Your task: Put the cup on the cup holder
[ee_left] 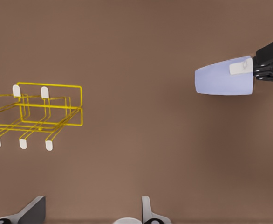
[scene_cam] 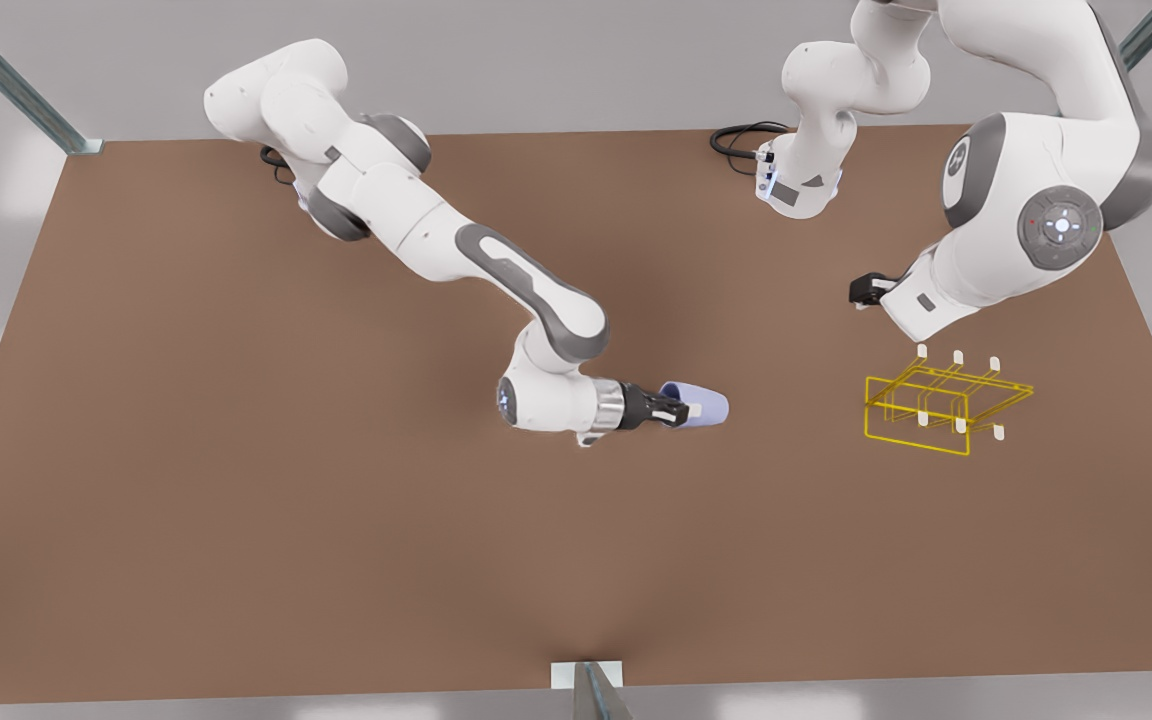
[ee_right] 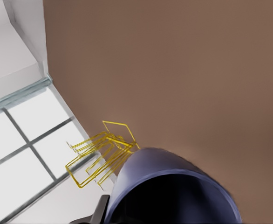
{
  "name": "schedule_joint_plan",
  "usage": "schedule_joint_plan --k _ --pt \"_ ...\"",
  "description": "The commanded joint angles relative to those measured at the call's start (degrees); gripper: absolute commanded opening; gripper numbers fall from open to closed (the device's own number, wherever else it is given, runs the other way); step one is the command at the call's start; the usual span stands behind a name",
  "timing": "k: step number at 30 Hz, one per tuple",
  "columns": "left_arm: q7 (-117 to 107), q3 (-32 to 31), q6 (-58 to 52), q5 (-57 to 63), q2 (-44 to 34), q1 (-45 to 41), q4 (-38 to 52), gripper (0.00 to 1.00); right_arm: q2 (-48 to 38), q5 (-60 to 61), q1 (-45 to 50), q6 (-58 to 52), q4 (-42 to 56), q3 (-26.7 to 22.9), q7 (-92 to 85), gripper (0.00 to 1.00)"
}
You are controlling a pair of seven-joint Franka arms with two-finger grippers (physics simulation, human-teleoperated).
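On the front view's left, the right end effector (scene_cam: 674, 409) reaches out level over the plain brown worktop (scene_cam: 236, 500), its two fingers clamped on the rim of the small pale lavender-blue tapered cup (scene_cam: 701, 405). The cup lies on its side in that grip, open mouth toward the wrist and closed base pointing at the rack. From the right wrist view the cup's dark hollow (ee_right: 174, 191) looms right under the camera, with the rack (ee_right: 101, 156) beyond it. The left wrist view catches the same cup (ee_left: 222, 77) pinched by black fingers with a white pad on its wall.

Moving right: the thin yellow wire-frame cup holder (scene_cam: 941, 405) stands on the worktop, well apart from the cup, white-tipped pegs poking out along both long sides. No lettering, label or brand is readable on cup or rack.

Farther right, the left end effector (scene_cam: 861, 290) waits above and just behind the holder; its fingers are spread.
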Motion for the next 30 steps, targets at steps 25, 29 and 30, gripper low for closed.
schedule_joint_plan --k 25,29,30 --pt "-0.6 -0.1 0.3 0.7 0.4 -0.7 -0.8 1.0 -19.2 -11.4 -9.4 1.5 -37.2 -1.2 7.6 1.0" --pt "-50.2 -6.4 3.1 -0.1 13.1 -11.1 5.3 1.0 -38.6 -36.9 -26.7 -32.8 -40.3 -7.6 -6.6 1.0" --pt "-67.3 -6.4 7.0 0.1 17.2 -14.7 6.4 1.0 -44.4 -48.4 -30.1 -39.3 -40.4 -7.7 -12.4 1.0"
